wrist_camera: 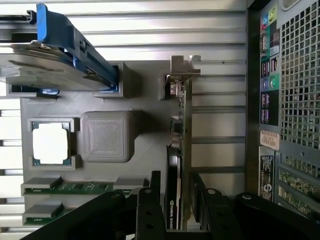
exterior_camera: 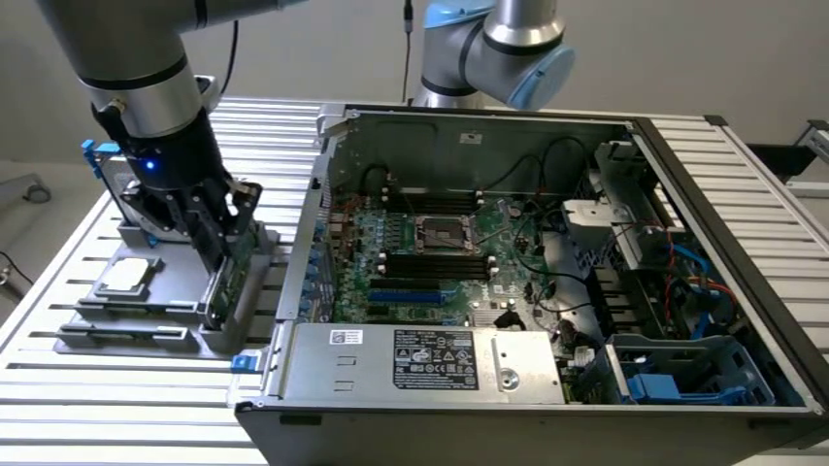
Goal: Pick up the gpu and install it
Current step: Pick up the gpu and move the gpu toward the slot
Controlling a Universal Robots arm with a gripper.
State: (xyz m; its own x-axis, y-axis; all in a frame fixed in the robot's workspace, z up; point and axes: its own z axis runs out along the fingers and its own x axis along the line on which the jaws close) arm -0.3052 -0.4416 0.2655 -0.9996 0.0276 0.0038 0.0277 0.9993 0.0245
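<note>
The tool [exterior_camera: 223, 254] sits open astride the gpu [exterior_camera: 227, 289], one finger on each side with slim gaps, while the card stands on edge in the grey holder [exterior_camera: 143, 342] on the desk [exterior_camera: 116, 413].

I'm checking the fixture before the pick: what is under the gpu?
The gpu stands on edge in a slot of the grey holder, which rests on the slatted table. The gripper is at its upper edge. The gpu's lower edge and the slot floor are covered.
</note>
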